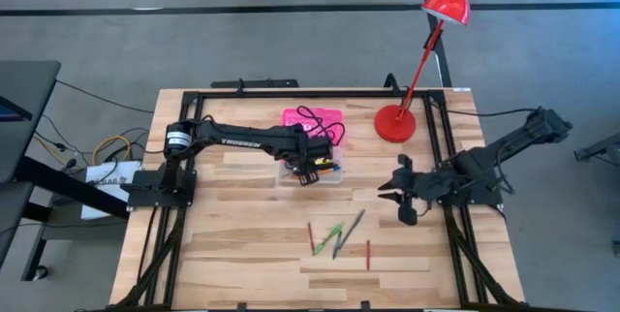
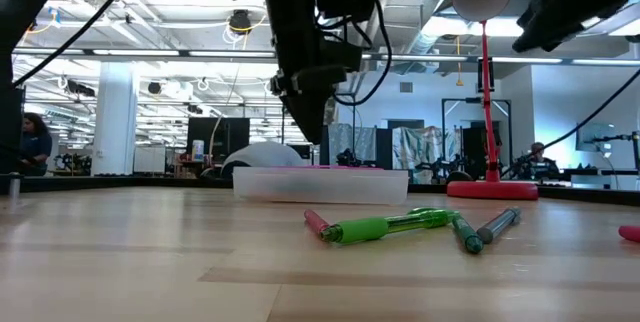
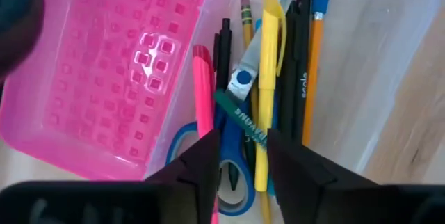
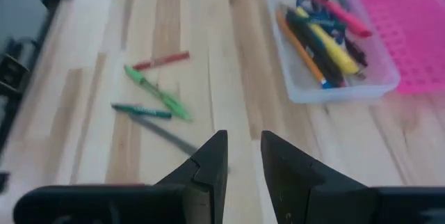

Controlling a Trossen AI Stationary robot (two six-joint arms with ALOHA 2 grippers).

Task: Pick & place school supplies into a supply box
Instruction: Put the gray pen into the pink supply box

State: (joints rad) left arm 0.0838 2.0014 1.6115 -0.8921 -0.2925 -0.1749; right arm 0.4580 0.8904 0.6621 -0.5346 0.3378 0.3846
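Pink-lidded supply box (image 3: 104,78), scissors (image 3: 184,140) mostly buried, left tool (image 3: 240,165) apparently parted.

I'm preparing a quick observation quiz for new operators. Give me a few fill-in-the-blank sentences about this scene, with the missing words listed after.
1. The left gripper hovers over the clear base of the supply box, whose open lid is ____ in colour.
2. Near the table's back edge stands a ____ desk lamp.
3. In the box, the scissors have ____ handles.
4. The right gripper, holding nothing, moves over the table's ____ side.

Missing words: pink; red; blue; right
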